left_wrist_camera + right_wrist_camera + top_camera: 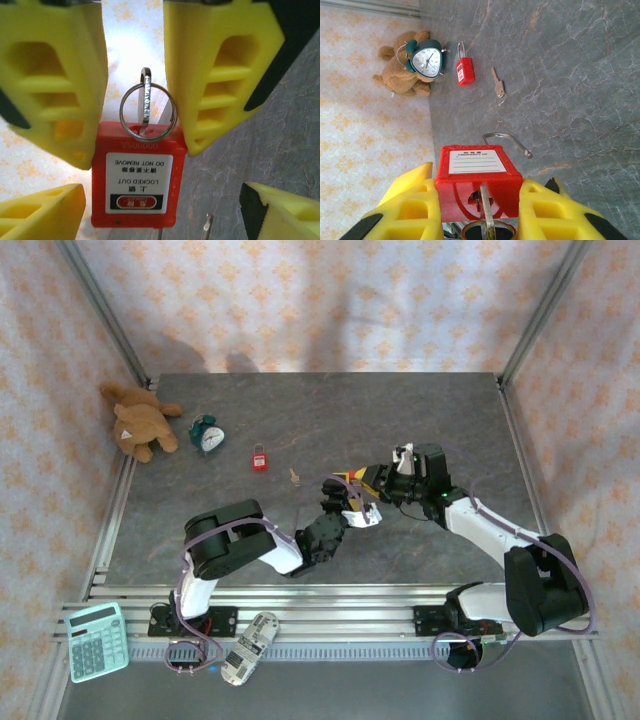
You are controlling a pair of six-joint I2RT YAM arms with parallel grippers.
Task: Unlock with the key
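Key (486, 210): blade hidden inside held padlock (477, 181); head cut off at 6 o'clock. Far padlock (465, 71): label too small to read.

The left arm rises from its base at the table's near edge, folds low at the elbow and reaches rightward to the table's middle. There the left gripper (355, 508) stands with its yellow fingers (42, 212) spread wide apart. The right arm stretches from the near right corner up and leftward. The right gripper (368, 483) meets the left one nose to nose, its fingers (407, 212) clamped on the body of a red padlock (477, 170).
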